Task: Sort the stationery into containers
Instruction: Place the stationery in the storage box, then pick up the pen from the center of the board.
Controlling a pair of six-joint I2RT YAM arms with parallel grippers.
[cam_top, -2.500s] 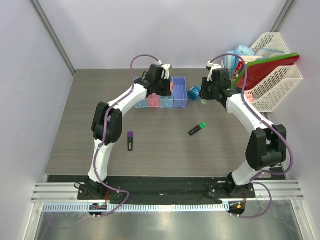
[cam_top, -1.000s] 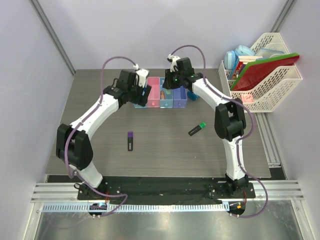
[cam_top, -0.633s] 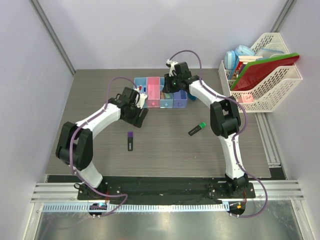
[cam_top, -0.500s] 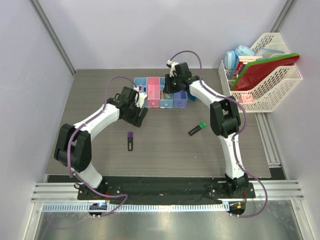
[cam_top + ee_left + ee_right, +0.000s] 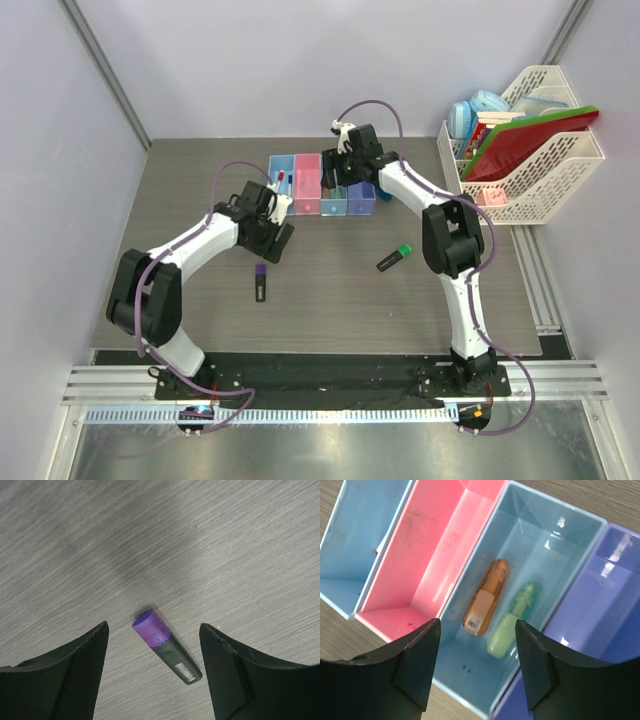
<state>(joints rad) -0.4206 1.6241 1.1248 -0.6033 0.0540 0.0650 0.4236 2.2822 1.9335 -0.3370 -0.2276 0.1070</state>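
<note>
Left gripper [image 5: 154, 626] is held open above purple highlighter [image 5: 168, 648], which lies on table [image 5: 225, 540]. Wrist is best turned so the barrel is crossed squarely, then lowered. Right gripper [image 5: 477, 622] is open over light-blue bin [image 5: 543, 542].

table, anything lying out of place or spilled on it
A purple-capped highlighter and a green-capped highlighter lie loose on the table, outside the bins. The green one sits at a slant. Nothing looks spilled or broken.

The highlighter [image 5: 165, 652] is black with a purple cap, the table [image 5: 225, 540] grey wood-grain, one bin [image 5: 435, 545] pink.
</note>
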